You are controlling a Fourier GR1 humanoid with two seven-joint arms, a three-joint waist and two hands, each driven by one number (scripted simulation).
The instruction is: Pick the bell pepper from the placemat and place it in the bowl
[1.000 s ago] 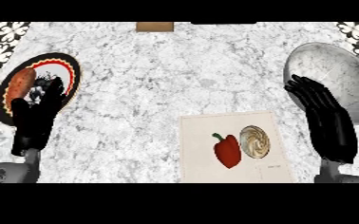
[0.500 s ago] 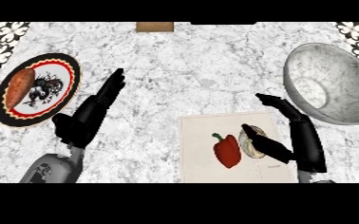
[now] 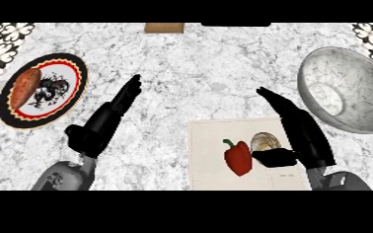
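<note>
So we've got the red bell pepper (image 3: 238,158) lying on the pale placemat (image 3: 211,153) at the near side of the marble worktop (image 3: 197,69), just beside a small round shell-looking thing (image 3: 265,141). Our right robot hand (image 3: 299,133) is right over that spot, fingers straight, thumb by the pepper, holding nothing. The left robot hand (image 3: 105,121) is open too, near the sweet-potato plate (image 3: 45,90). The bowl (image 3: 336,95) sits far right.
</note>
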